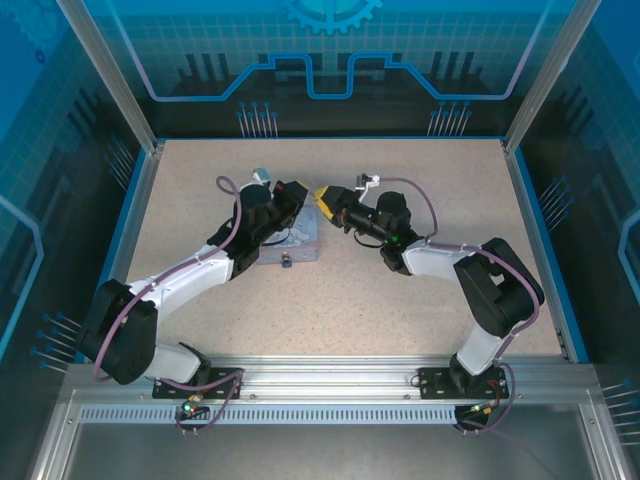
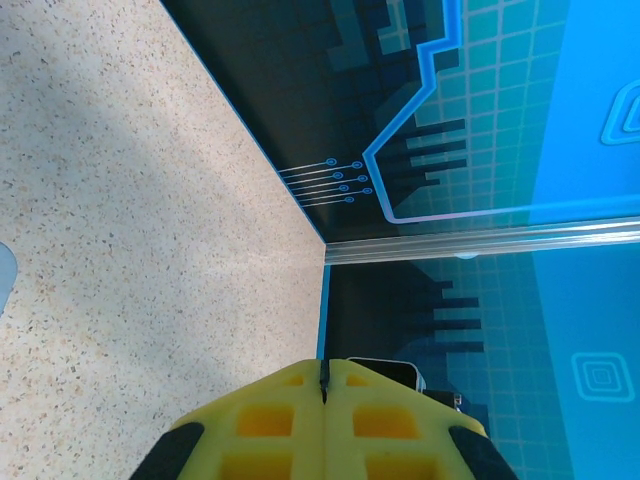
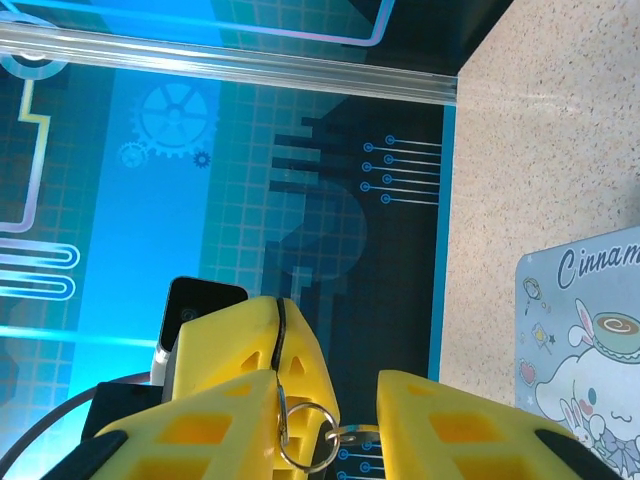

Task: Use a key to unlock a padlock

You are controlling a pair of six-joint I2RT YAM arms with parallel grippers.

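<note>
Within blue circuit-printed walls (image 1: 330,60), on the speckled table (image 1: 420,300), we see a closed cartoon tin (image 1: 300,243) with the padlock (image 1: 286,262) at its near edge. Our left gripper (image 2: 323,385) is pressed shut on something thin. The right gripper (image 3: 345,350) has its fingers apart around a small key ring (image 3: 305,445), and we cannot tell if they pinch it.

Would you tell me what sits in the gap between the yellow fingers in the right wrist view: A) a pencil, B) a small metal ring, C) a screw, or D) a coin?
B: a small metal ring shows in the gap between the yellow fingers.
</note>
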